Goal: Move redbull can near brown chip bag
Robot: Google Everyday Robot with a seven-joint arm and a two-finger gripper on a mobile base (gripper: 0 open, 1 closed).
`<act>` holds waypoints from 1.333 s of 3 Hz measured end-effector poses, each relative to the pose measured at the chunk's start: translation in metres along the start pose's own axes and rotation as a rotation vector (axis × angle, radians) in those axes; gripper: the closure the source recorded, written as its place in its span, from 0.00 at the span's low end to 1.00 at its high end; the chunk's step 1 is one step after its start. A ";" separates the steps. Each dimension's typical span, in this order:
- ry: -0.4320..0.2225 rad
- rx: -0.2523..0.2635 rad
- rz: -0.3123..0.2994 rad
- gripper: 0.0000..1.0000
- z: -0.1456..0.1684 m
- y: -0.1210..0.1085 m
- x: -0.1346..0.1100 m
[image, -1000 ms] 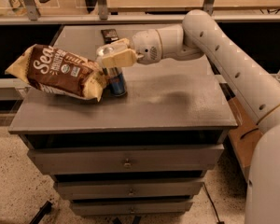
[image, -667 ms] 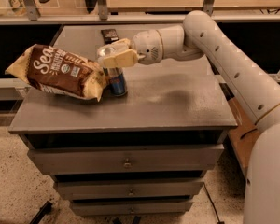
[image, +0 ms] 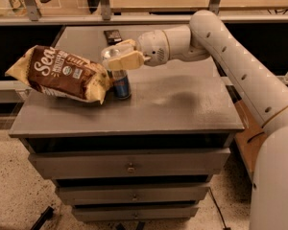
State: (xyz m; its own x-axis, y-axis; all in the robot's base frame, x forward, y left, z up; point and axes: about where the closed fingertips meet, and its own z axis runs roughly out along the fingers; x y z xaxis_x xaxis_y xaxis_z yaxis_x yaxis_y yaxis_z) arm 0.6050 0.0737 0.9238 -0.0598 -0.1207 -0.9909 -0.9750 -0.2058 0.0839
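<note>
On the grey cabinet top (image: 182, 104), the redbull can (image: 121, 84) is standing upright just beside the right end of the brown chip bag (image: 62, 73). The gripper (image: 119, 57) is opening its fingers around the can's upper part. Drawers (image: 129, 164) are sitting beneath, above a speckled floor (image: 14, 195).

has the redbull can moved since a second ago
No. The redbull can stands on the same spot, beside the brown chip bag and just in front of the small dark object, with the gripper at its top.
</note>
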 end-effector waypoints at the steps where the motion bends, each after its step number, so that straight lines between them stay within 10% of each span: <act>1: 0.002 0.007 -0.008 0.13 -0.003 0.001 0.000; 4: -0.001 0.032 -0.023 0.00 -0.011 -0.001 -0.001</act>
State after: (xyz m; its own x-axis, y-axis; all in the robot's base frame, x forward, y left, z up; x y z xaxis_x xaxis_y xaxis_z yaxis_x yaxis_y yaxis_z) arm 0.6087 0.0633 0.9263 -0.0373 -0.1149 -0.9927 -0.9824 -0.1775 0.0574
